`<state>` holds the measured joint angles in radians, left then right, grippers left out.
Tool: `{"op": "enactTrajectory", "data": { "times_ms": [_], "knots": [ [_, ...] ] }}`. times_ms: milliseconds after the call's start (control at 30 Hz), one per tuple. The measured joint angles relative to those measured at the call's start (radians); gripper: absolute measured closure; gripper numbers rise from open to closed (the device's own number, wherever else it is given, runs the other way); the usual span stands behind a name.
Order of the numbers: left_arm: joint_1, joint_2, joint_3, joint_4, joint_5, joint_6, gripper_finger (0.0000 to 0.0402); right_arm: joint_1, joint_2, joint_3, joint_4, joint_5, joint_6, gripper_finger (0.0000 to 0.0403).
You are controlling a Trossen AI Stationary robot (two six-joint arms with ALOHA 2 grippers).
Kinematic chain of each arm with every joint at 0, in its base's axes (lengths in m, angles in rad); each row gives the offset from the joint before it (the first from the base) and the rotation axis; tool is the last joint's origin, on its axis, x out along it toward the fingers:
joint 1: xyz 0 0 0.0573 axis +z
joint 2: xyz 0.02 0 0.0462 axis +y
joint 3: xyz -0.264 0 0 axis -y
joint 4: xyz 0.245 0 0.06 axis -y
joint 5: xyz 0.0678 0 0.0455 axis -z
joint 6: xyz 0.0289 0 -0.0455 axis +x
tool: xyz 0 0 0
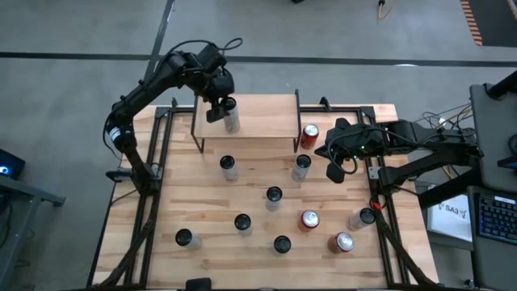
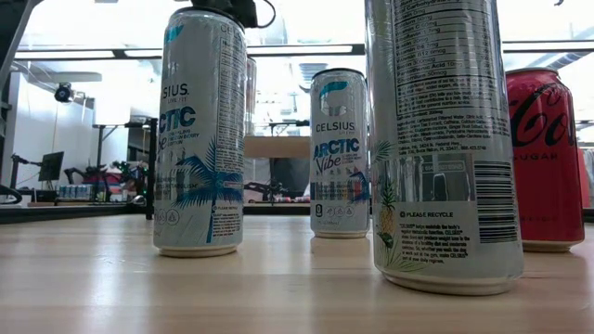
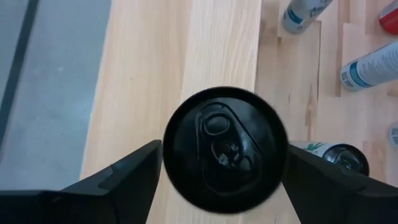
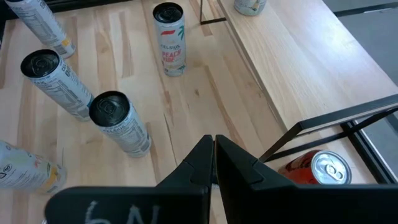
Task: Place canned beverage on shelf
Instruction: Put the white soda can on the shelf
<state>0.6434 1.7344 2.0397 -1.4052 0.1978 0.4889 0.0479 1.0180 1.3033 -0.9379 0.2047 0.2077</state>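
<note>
A silver canned beverage (image 1: 232,121) with a black lid (image 3: 225,149) stands upright on its base on the shelf (image 1: 258,113), near the light top board's left end. My left gripper (image 1: 220,109) hangs over it, slanting down, open, with one finger on each side of the can's top. My right gripper (image 4: 213,149) is shut on nothing and hovers above the table by the shelf's right end (image 1: 333,166). My left gripper's fingers (image 3: 146,165) stand close against two opposite sides of the can just below its lid rim (image 3: 168,155), coming from above at a slant. Whether they touch it I cannot tell. The can stands upright on the shelf board (image 3: 186,50).
Several more cans stand on the plank table in front of the shelf, among them silver ones (image 1: 229,166) (image 1: 300,166) (image 1: 273,196) and red ones (image 1: 308,219) (image 1: 344,242). One red can (image 1: 309,134) stands at the shelf's right end. The rest of the shelf board is bare.
</note>
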Motion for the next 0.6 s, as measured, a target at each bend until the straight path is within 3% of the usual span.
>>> {"op": "enactTrajectory", "data": {
  "times_ms": [367,600],
  "knots": [
    [0.0,-0.017,0.158,-0.018,0.002,-0.054,0.0109,0.0,0.0,0.0,0.001,0.005,0.0,0.0394],
    [-0.048,-0.161,0.064,0.058,0.003,-0.166,0.0161,0.0,0.0,-0.007,0.084,0.007,-0.043,0.0394]
  ]
}}
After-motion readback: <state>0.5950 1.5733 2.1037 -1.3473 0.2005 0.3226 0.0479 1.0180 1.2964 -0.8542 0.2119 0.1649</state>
